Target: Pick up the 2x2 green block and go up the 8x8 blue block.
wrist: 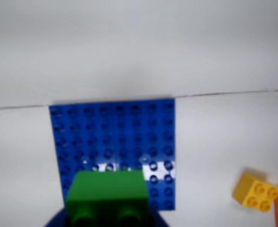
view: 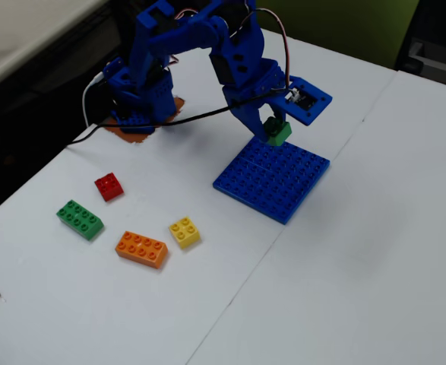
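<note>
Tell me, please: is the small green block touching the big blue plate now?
Apart. In the fixed view the 2x2 green block, held in the gripper, hangs above the 8x8 blue block.

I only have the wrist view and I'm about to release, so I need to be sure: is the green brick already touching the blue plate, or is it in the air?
Observer: In the fixed view the 2x2 green block hangs in the gripper, clear of the 8x8 blue block, above its far edge.
Operator: Any bricks I can't see that could get in the way?
Observer: A red brick and a longer green brick lie well to the left of the plate in the fixed view, apart from it.
Operator: My view cuts off something orange at the right edge.
Observer: That is a long orange brick, lying beside the yellow brick.
</note>
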You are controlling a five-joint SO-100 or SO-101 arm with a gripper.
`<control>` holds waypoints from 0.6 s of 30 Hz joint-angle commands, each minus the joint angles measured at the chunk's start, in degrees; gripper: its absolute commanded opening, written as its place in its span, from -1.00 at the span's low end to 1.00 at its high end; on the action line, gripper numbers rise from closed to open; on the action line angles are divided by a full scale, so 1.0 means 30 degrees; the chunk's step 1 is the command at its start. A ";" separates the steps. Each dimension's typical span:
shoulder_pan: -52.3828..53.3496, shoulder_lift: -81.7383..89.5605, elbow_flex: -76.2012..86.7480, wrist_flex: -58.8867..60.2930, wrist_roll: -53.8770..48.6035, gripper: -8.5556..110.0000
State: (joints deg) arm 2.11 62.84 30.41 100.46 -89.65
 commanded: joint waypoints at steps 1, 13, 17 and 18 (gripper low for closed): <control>-0.0059 0.0352 0.0615 0.0029 -0.0586 -0.85; -0.0088 0.1084 0.2139 0.0029 -0.1230 -0.85; -0.0234 0.1201 0.2490 0.0029 -0.1289 -0.84; -0.0293 0.1201 0.2490 0.0029 -0.1289 -0.84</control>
State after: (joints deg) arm 1.93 62.84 37.97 100.28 -93.25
